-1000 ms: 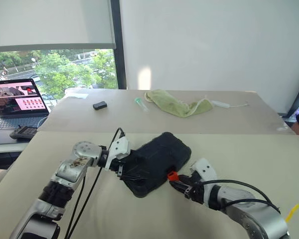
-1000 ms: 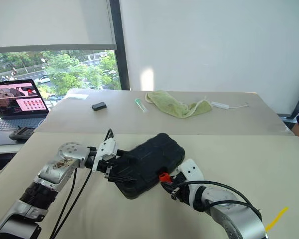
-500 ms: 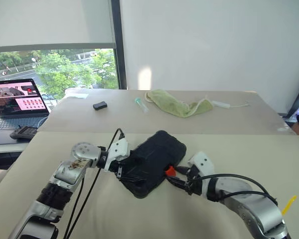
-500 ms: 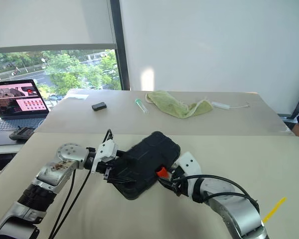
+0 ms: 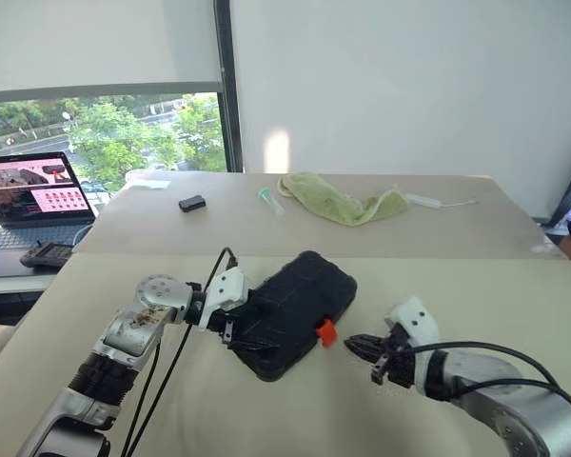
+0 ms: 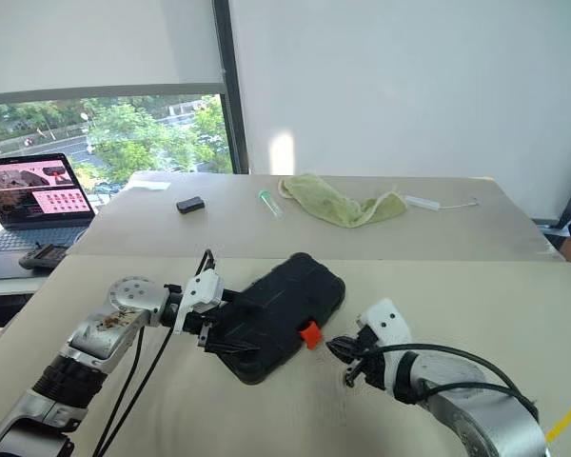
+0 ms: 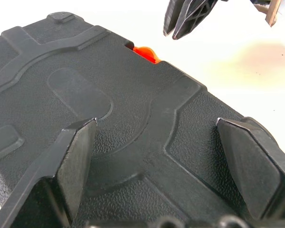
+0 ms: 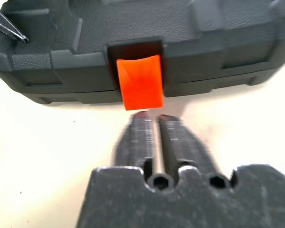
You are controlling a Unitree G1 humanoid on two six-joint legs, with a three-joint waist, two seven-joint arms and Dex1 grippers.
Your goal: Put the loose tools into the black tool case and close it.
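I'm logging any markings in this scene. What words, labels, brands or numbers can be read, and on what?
None can be read.
Open laptop: its screen shows pink panels, any text too small to read.
Flat black plastic tool case: moulded ridges and an orange latch, no lettering visible.

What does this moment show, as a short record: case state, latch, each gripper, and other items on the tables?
case: black tool case lies closed on the near table
latch: orange latch sticks out from the case's edge, facing the right gripper
left gripper: open, fingers on either side of the case's end
right gripper: shut, just short of the latch, holding nothing
far table: green cloth, small black box
side desk: laptop
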